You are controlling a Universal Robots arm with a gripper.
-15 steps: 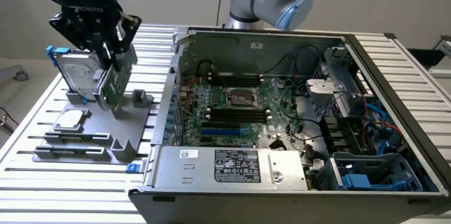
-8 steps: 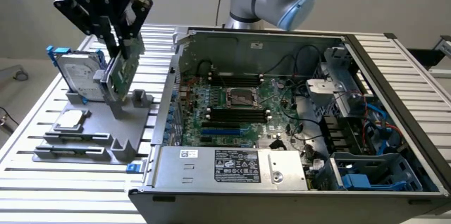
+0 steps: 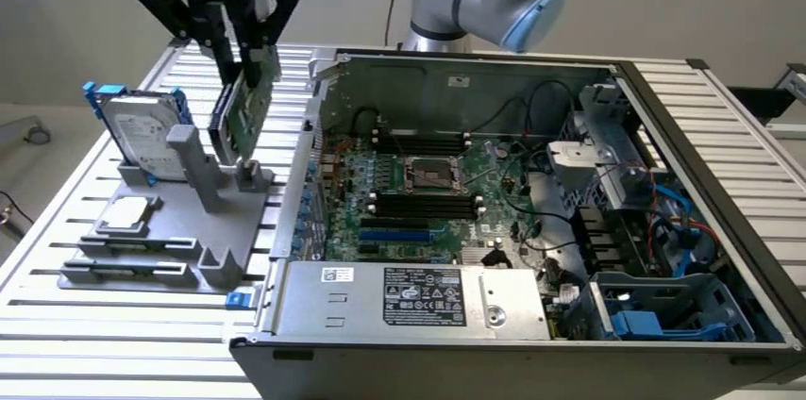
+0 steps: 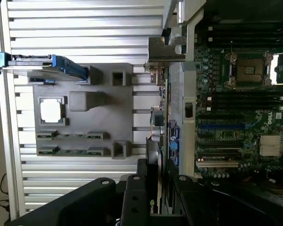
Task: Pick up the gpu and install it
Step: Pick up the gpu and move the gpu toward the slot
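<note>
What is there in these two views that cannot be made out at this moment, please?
- Exterior view: whether the gpu's lower edge sits in the grey holder or just above it; the holder's posts overlap it.
- Exterior view: the upper part of the gripper, cut off by the picture's top edge.
- Wrist view: the gpu's two faces, as it is seen edge-on, with its near end hidden by the gripper's body.

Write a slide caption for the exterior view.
Gripper holds the gpu upright by the grey parts holder, beside the open computer case.
</note>
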